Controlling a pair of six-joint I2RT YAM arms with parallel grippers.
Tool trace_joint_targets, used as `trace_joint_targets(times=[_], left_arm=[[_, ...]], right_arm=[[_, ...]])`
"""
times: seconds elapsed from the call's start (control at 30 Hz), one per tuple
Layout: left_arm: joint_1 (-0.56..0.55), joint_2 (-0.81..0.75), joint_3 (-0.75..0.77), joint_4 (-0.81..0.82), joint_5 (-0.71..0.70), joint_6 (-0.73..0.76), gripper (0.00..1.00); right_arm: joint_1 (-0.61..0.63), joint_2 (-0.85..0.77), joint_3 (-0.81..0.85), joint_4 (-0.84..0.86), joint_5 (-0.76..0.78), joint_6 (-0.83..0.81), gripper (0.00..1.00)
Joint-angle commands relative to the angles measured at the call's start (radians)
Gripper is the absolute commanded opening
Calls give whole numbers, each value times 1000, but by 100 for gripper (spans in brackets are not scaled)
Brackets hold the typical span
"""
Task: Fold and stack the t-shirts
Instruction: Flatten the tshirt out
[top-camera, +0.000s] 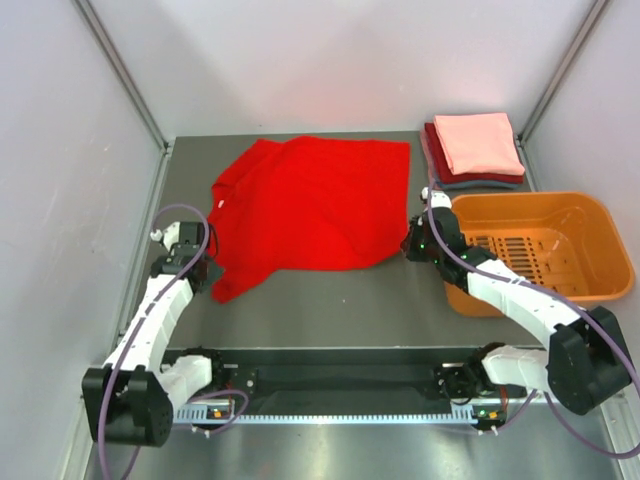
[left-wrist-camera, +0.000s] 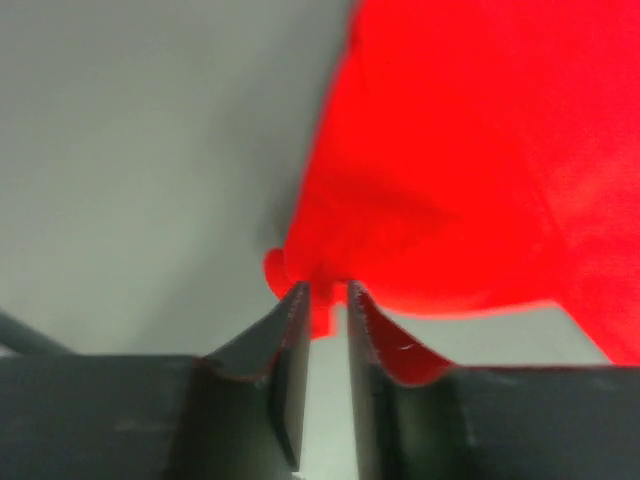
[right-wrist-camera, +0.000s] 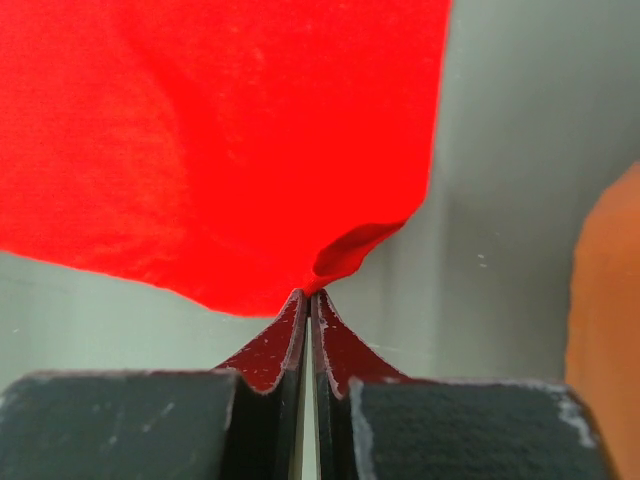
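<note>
**foldbot_fan:** From the top camera, the red t-shirt (top-camera: 310, 205) lay spread out mid-table, a sleeve trailing toward the near left. Thin, floppy cloth, I'd guess: light, but it'd sag and wrinkle, so corners and hems looked like the spots to grab. The left gripper (top-camera: 205, 262) sat at that sleeve end and the right gripper (top-camera: 410, 245) at the near right corner. The folded t-shirts (top-camera: 478, 148) were stacked far right, and the orange basket (top-camera: 590, 215) sat just right of the right arm, which is tight for swinging.

**yam_nerd:** And the left wrist cam?

**foldbot_fan:** Its jaws stood a bit apart, with a nub of the red t-shirt (left-wrist-camera: 480, 150) between the tips. That looked let go rather than clamped. There was bare table (left-wrist-camera: 130, 150) to the left.

**yam_nerd:** Right wrist?

**foldbot_fan:** Jaws pressed together on the shirt's puckered corner (right-wrist-camera: 345, 255), a proper pinch. The basket's edge (right-wrist-camera: 605, 330) was at the right, apart from the cloth.
</note>
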Motion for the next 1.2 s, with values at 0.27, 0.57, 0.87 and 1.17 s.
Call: trace_joint_targets(times=[0.27,0.57,0.87,1.17], left_arm=[[23,257,229,94,-125,237,50],[144,389,195,256,73,341,55],[160,655,278,241,101,332,49],[161,737,459,319,99,367,0]], right_arm=[[6,-160,46,-61,56,-21,0],[7,-177,45,-41,10,-15,0],[7,-203,43,-33,-4,-16,0],[7,-208,48,-55,36,-28,0]])
